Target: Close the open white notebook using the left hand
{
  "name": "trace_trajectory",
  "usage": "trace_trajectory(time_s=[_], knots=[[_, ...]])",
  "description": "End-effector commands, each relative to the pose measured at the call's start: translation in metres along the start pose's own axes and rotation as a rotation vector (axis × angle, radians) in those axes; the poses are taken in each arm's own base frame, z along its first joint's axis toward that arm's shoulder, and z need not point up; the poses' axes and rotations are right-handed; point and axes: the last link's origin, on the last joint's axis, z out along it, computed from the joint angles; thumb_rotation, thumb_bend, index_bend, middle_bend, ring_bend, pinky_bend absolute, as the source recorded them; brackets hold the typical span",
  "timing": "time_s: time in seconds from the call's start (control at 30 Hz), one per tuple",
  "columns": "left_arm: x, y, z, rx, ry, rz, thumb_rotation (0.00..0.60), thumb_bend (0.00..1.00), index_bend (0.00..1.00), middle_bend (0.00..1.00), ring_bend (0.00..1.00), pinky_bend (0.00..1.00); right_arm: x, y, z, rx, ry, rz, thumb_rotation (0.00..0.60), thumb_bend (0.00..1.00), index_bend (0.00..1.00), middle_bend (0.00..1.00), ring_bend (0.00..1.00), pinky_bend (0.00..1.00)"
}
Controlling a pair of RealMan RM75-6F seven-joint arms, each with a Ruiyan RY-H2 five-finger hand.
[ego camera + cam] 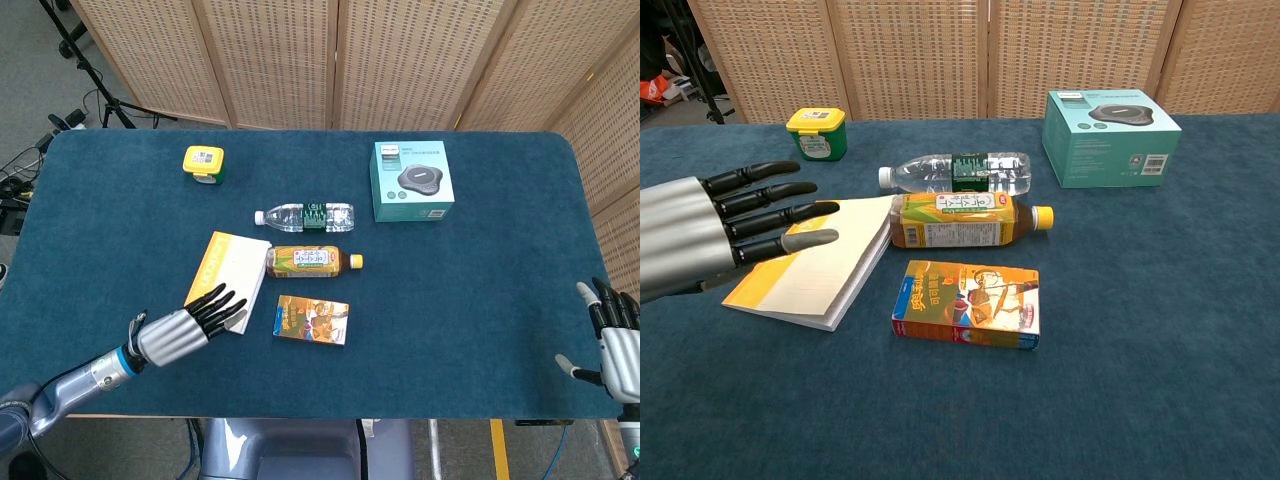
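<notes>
Felt-like dark blue cloth covers the bench (480,300), its corners rounded. At the lower left of the head view the left robot hand (185,328), silver at the palm with glossy black fingers (770,190), reaches in flat with its fingers spread apart and nothing held. In the chest view the fingertips lie over the far left part of the notebook (825,270); whether they press on it I cannot tell. The notebook lies shut in the centre left of the frame, a thin rectangular pad with a yellow and cream cover and white page edges, its right edge just beside the tea bottle (313,261).

One small yellow-lidded green tub (204,164) stands in the upper left. Two plastic bottles lie on their sides in the middle: a clear water bottle (305,216) with a green label, and below it the amber tea bottle with a yellow cap. One flat orange printed carton (311,320) lies below them. One teal cardboard box (413,180) stands in the upper right. At the lower right edge the right robot hand (615,345) hangs with fingers apart, holding nothing.
</notes>
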Motion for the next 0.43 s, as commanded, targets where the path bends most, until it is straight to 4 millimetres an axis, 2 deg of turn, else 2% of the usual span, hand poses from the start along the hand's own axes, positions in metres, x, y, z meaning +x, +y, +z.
trace_trajectory(time_s=[0.03,0.1,0.17,0.2,0.27,0.33,0.37,0.43], knots=[[0.020,-0.014,-0.004,0.198,0.095,-0.185,0.600,0.52,0.00,0.00,0.00,0.00,0.002,0.002,0.000,-0.004,0.005,0.005,0.600,0.00,0.00,0.00,0.00,0.00],[0.029,-0.022,-0.012,0.304,0.124,-0.277,0.600,0.51,0.00,0.00,0.00,0.00,0.002,0.002,0.000,-0.005,0.004,0.008,0.600,0.00,0.00,0.00,0.00,0.00],[0.039,-0.032,-0.029,0.450,0.128,-0.389,0.600,0.48,0.00,0.00,0.00,0.00,0.002,0.002,0.000,-0.004,0.004,0.009,0.600,0.00,0.00,0.00,0.00,0.00],[0.042,-0.036,-0.038,0.515,0.109,-0.429,0.600,0.43,0.00,0.00,0.00,0.00,0.002,0.002,0.000,-0.004,0.006,0.009,0.600,0.00,0.00,0.00,0.00,0.00],[0.049,-0.043,-0.065,0.683,0.019,-0.523,0.600,0.26,0.00,0.00,0.00,0.00,0.003,0.001,-0.001,-0.001,0.013,0.011,0.600,0.00,0.00,0.00,0.00,0.00],[0.061,-0.049,-0.087,0.795,-0.052,-0.608,0.600,0.05,0.00,0.00,0.00,0.00,0.003,-0.001,-0.002,0.005,0.018,0.010,0.600,0.00,0.00,0.00,0.00,0.00],[0.065,-0.051,-0.096,0.830,-0.070,-0.640,0.600,0.01,0.00,0.00,0.00,0.00,0.003,-0.001,-0.003,0.008,0.018,0.008,0.600,0.00,0.00,0.00,0.00,0.00],[0.073,-0.055,-0.115,0.905,-0.099,-0.689,0.600,0.00,0.00,0.00,0.00,0.00,0.002,-0.002,-0.003,0.012,0.021,0.003,0.600,0.00,0.00,0.00,0.00,0.00]])
